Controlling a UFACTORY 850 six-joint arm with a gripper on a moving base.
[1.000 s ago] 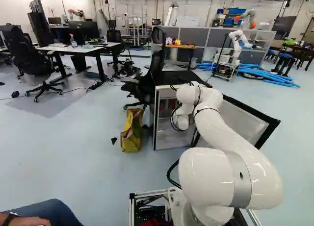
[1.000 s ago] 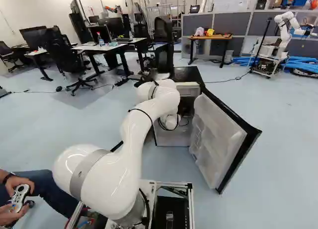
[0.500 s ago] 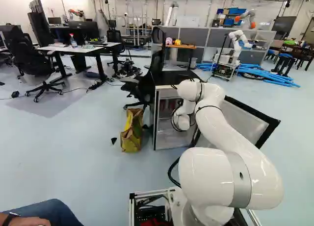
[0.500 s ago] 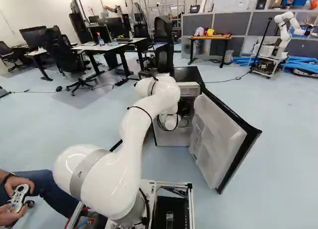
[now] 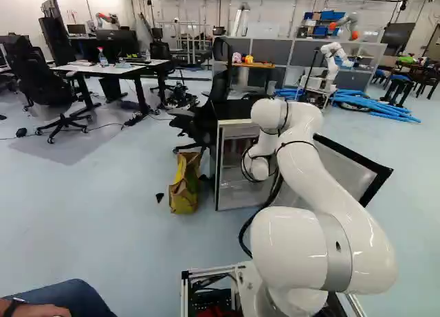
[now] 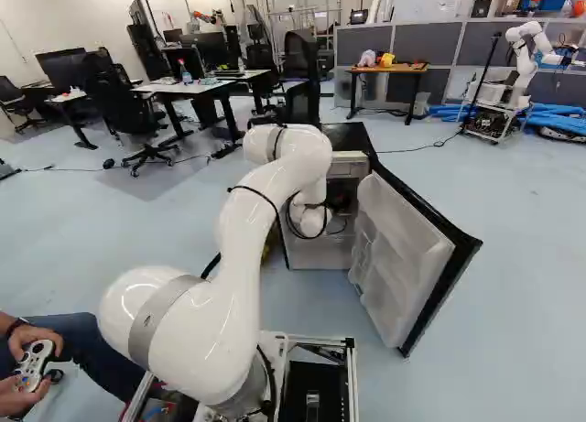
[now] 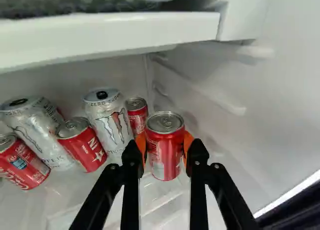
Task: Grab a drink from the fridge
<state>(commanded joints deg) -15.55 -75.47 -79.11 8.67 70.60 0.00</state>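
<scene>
Clamping the red can (image 7: pixel 165 146) from both sides with orange pads (image 7: pixel 188 143), the fingers (image 7: pixel 132 162) are inside the fridge (image 6: pixel 346 138), right of centre in the right base view. Just beyond are a smaller-looking red can (image 7: pixel 136 115) and a silver can (image 7: pixel 108 121).

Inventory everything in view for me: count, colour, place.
held can: one, red, between orange pads
other short cans: three, red, fridge shelf
tall cans: two, silver, same shelf
fridge: one, black, white inside, open, ahead
bag: one, yellow, floor beside fridge
office chairs: several, black, near desks
desks: several, mostly white, background
another robot: at least one, white, background
tubes: several, blue, floor
controller: one, white, right base view's foot
arm: one, white, at fridge
gripper: one, black, shut on held can
</scene>
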